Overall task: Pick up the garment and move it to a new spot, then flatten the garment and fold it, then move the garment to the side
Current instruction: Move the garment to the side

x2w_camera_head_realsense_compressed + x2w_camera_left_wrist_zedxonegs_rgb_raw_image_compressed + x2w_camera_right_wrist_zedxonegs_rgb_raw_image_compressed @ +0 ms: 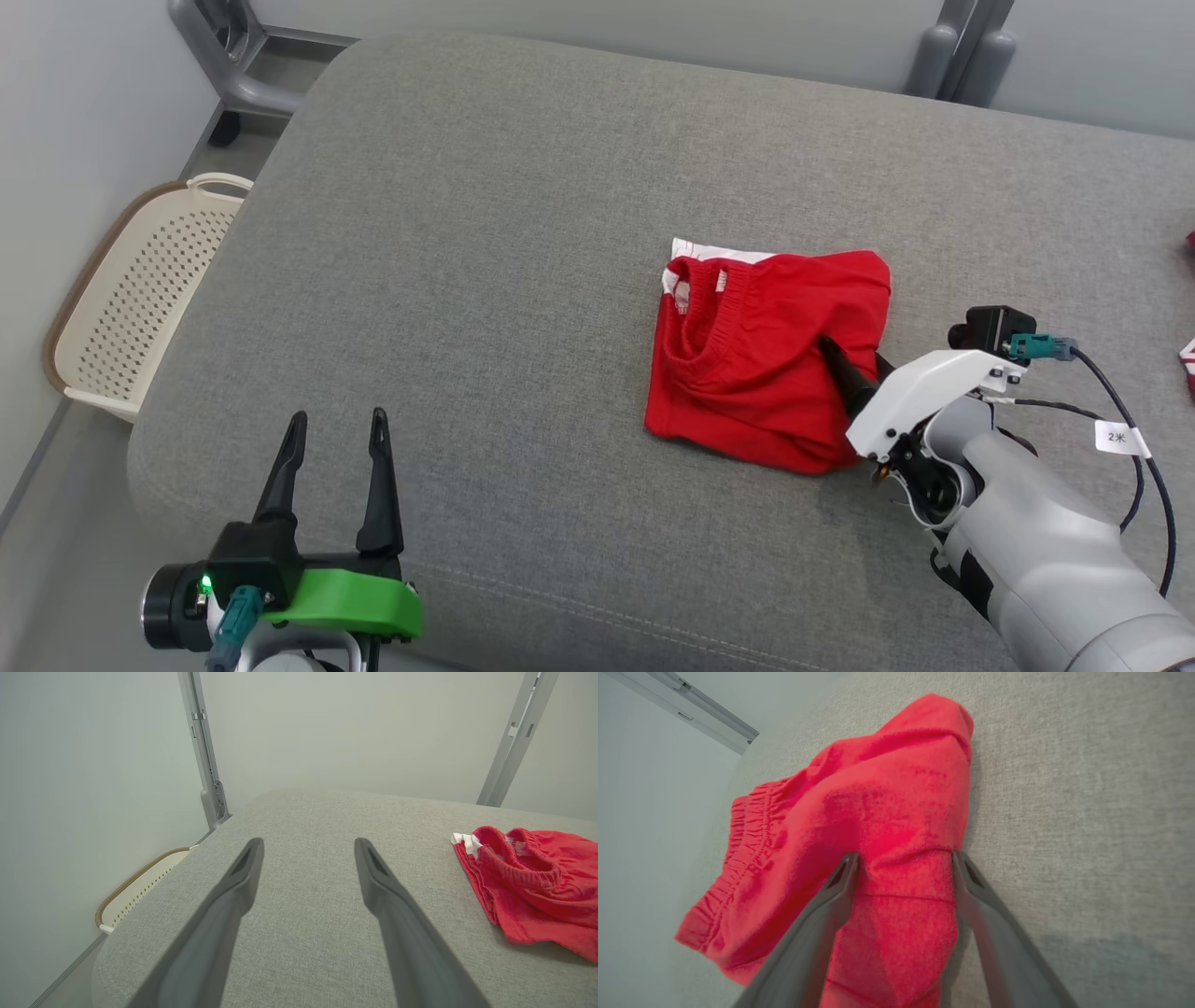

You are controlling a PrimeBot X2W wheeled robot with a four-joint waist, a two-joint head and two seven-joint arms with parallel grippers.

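Red garment (pixel 761 373), waistband (pixel 714 313) leftward; left tool (pixel 338 415) spread, right tool (pixel 906 858) spread astride its edge.

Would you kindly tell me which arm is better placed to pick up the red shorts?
The right. The right gripper is open, fingers straddling a fold of the red shorts. The left gripper, also open, hovers over bare grey cushion, apart from them.

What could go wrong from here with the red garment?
The right gripper stands open astride a thick fold of the red garment; closing may pinch only some layers, so the bundle could unfold when lifted. The left gripper hovers open far off over the cushion, so a one-point lift may bunch it.
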